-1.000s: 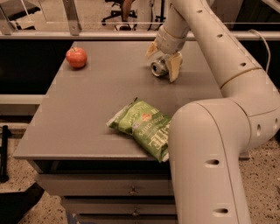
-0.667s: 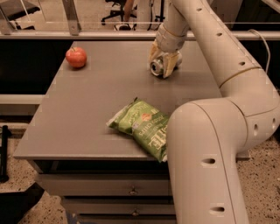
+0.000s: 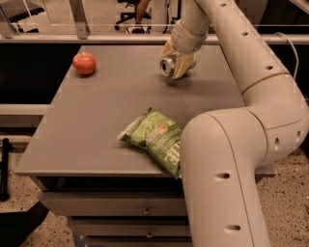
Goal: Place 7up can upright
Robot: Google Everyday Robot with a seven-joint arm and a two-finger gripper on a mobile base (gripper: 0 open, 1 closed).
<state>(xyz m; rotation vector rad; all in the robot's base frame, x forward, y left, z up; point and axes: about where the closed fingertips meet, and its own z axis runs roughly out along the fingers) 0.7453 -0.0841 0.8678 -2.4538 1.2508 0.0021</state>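
Upper centre of the frame, the gripper [image 3: 174, 64] has closed around the 7up can [image 3: 167, 66], after straddling it with wider fingers a second ago. The can lies tilted, silver top toward the camera, seemingly raised just off the table [image 3: 96, 120].

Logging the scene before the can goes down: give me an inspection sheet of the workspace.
Surface: grey table, drawers below.
Job's things: 7up can not upright, its top faces the camera.
Clutter: apple far left; chip bag at the near edge.
Grippers: gripper at the table's far side, fingers shut on the can.
Cables: one white cable at right.
Surroundings: chair behind.
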